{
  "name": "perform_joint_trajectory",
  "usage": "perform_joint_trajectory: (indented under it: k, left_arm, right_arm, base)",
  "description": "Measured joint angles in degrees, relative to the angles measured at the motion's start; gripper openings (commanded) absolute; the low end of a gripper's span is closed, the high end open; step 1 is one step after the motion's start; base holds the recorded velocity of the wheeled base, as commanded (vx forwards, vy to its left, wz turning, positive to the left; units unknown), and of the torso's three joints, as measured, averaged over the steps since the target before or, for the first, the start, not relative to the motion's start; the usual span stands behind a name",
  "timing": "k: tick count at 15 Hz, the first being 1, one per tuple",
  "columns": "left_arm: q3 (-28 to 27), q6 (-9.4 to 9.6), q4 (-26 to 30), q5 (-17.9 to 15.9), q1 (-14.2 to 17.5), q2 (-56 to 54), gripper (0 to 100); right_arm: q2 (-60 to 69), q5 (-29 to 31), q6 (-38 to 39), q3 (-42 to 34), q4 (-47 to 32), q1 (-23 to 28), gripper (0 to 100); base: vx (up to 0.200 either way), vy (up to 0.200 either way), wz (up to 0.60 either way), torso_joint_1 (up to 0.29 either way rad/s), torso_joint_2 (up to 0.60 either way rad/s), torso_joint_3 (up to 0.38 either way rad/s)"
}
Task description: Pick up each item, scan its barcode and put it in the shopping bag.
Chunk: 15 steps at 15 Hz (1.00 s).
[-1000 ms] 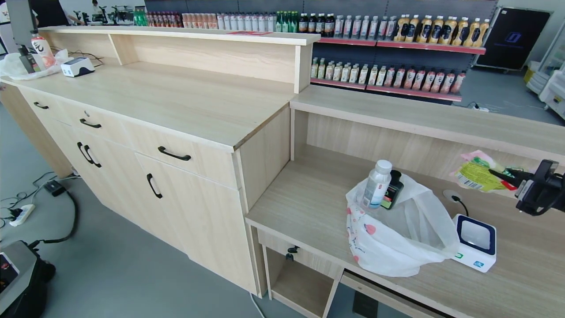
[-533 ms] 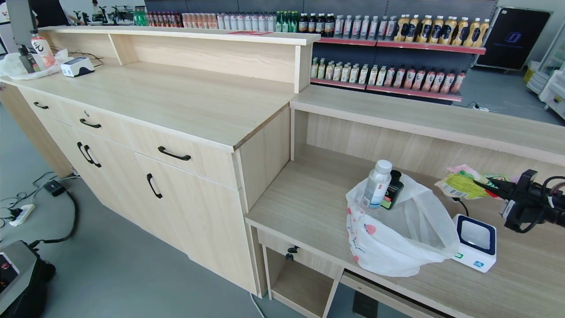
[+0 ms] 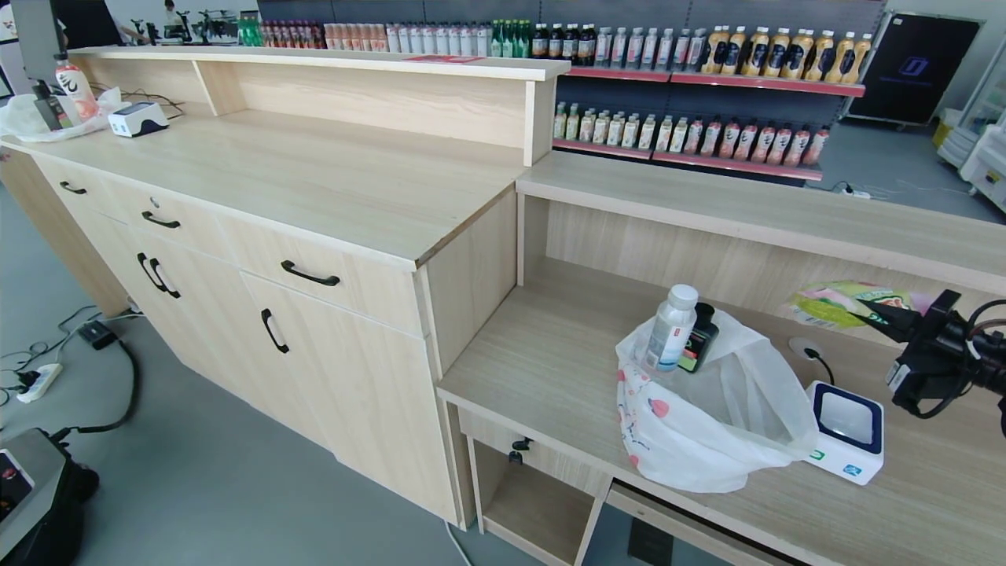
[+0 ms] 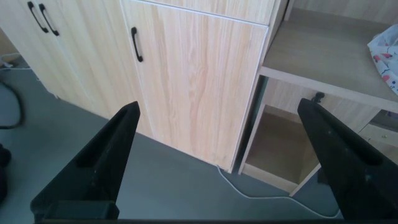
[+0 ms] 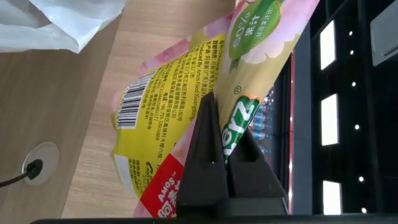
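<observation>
My right gripper [image 3: 879, 314] is shut on a yellow, green and pink snack packet [image 3: 837, 304], held in the air above the desk, behind the scanner [image 3: 846, 430]. In the right wrist view the snack packet [image 5: 186, 99] shows its barcode, pinched between the black fingers [image 5: 208, 143]. The white shopping bag [image 3: 707, 409] stands open on the desk left of the scanner, with a clear bottle [image 3: 670, 327] and a dark bottle [image 3: 698, 336] in it. My left gripper [image 4: 224, 162] hangs open over the floor beside the cabinet.
The scanner is a white box with a dark window, its cable running to a hole [image 3: 805, 347] in the desk [image 3: 550, 354]. A raised ledge [image 3: 747, 204] backs the desk. A tall counter [image 3: 275, 173] stands to the left. Drink shelves [image 3: 692, 79] fill the background.
My right gripper has shifted left with the snack packet, dipped and then risen, and turned it so the barcode side no longer faces the head view. The left arm has kept still.
</observation>
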<state>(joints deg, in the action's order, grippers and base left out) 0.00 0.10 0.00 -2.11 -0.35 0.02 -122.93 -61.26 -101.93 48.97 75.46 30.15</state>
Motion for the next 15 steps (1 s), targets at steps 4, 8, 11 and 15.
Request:
perform_joint_trajectory:
  k: [4, 8, 11, 15]
  left_arm:
    - [0.00, 0.00, 0.00, 0.00, 0.00, 0.00, 100]
    - [0.00, 0.00, 0.00, 0.00, 0.00, 0.00, 100]
    - [0.00, 0.00, 0.00, 0.00, 0.00, 0.00, 100]
    - [0.00, -0.02, 0.00, 0.00, 0.00, 0.00, 100]
  right_arm:
    - [-1.18, -2.05, -1.97, -0.63, 0.05, -0.05, 0]
    - [-2.56, -3.66, -4.30, -0.66, 1.95, 0.00, 0]
    - [-3.41, -5.01, -6.52, -1.05, 2.29, 0.00, 0]
    - [-4.08, -5.78, -7.20, -1.32, 2.30, 0.00, 0]
  base:
    - [0.000, 0.000, 0.00, 0.000, 0.00, 0.000]
    - [0.000, 0.000, 0.00, 0.000, 0.00, 0.000]
    - [0.000, 0.000, 0.00, 0.000, 0.00, 0.000]
    - [0.000, 0.000, 0.00, 0.000, 0.00, 0.000]
